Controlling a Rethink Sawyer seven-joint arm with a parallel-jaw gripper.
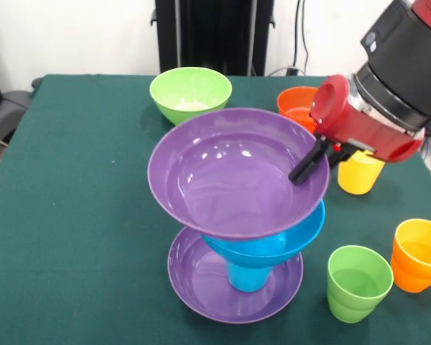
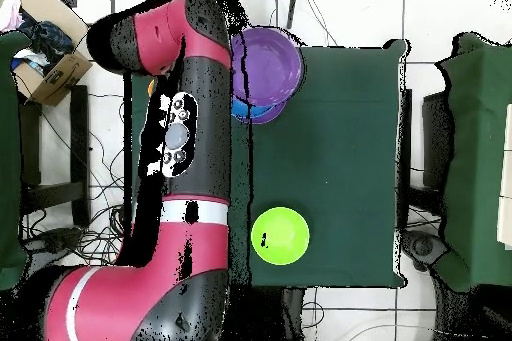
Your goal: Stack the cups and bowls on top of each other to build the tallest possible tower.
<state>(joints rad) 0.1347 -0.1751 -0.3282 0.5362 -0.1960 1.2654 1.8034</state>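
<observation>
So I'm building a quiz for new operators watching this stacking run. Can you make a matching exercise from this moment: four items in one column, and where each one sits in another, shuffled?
Items
1. upper purple bowl
2. blue cup
3. light green bowl
4. green cup

Places
A. alone on the cloth at the table's far side in the front view
B. top of the tower, tilted
C. upright in the lower purple bowl
D. on the cloth beside the orange cup

Pairs: 1-B, 2-C, 3-A, 4-D
</observation>
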